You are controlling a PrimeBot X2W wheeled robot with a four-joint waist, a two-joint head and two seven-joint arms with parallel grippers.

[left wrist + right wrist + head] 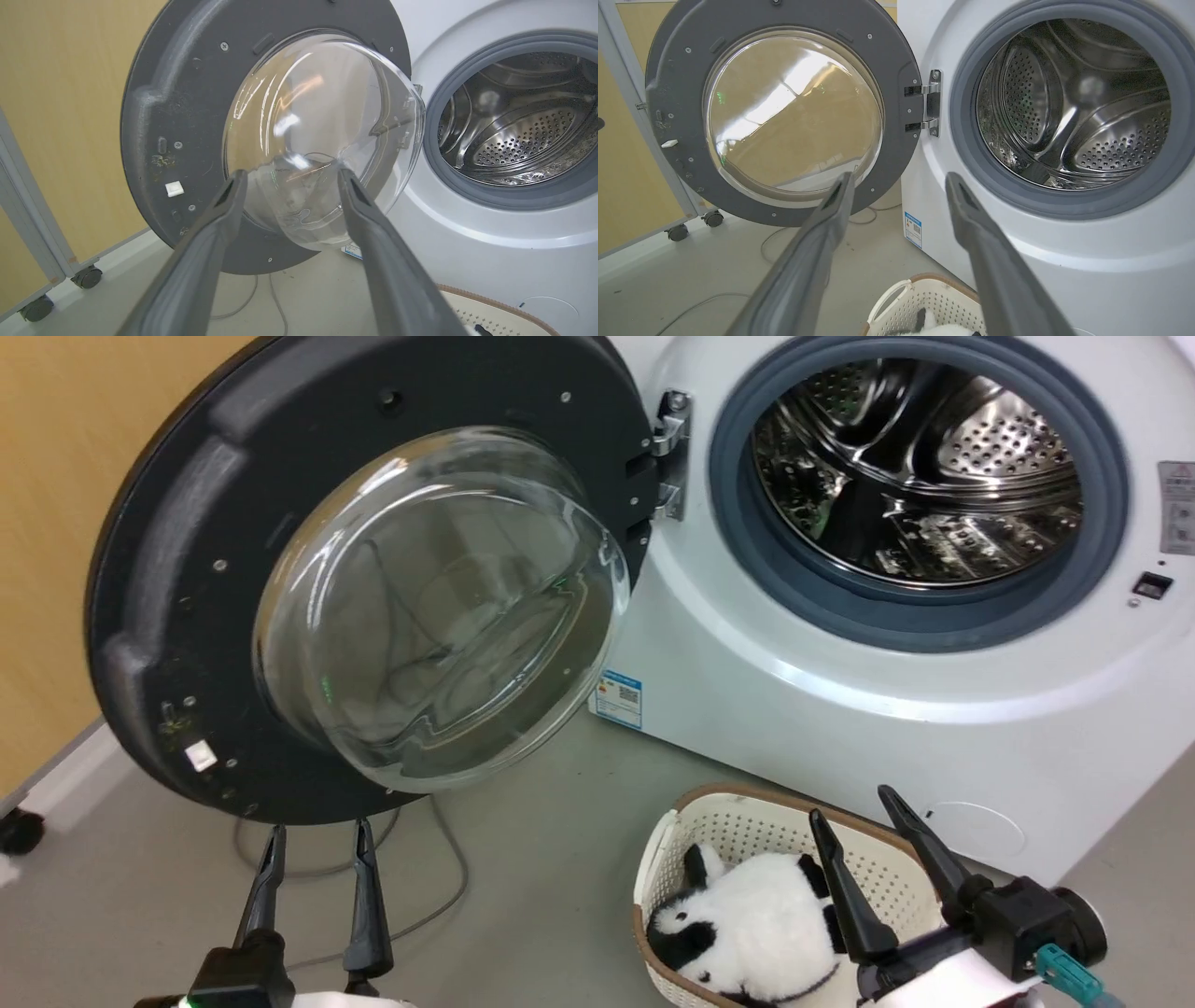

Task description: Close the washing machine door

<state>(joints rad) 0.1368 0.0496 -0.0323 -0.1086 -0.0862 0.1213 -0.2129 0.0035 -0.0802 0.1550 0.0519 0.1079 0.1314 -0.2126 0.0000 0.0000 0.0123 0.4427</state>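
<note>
Head view cuts off the top and right side of the washing machine (pixel 840 709), and the upper rim of the washing machine door (pixel 168 569) runs out of frame. The door stands swung wide open to the left of the machine. It hangs on the metal hinge (pixel 670 453) at the left of the drum opening, with its inner face and bulging glass bowl window (pixel 439 607) turned toward the camera.

The steel drum (pixel 915 476) sits inside the grey gasket (pixel 738 551). Its lower interior is shiny and reflective, and it looks empty. The print on the blue label (pixel 618 698), low on the machine's left front corner, is too small to read. In the left wrist view the glass bowl covers most of that label. A grey sticker (pixel 1178 509) at the machine's right is blurred and cut off.

A cream basket (pixel 738 826) stands on the floor (pixel 541 859) just in front of the machine and holds a black-and-white plush toy (pixel 756 924). The right tool (pixel 850 803) hides part of the toy and of the basket's rim.

The left tool (pixel 319 826) sits left of the machine, below the door's lower rim. Its fingers are spread and grip nothing; contact with the door cannot be confirmed. The right tool hangs over the basket, fingers spread and gripping nothing. A cable (pixel 439 905) on the floor is partly hidden behind the door.
</note>
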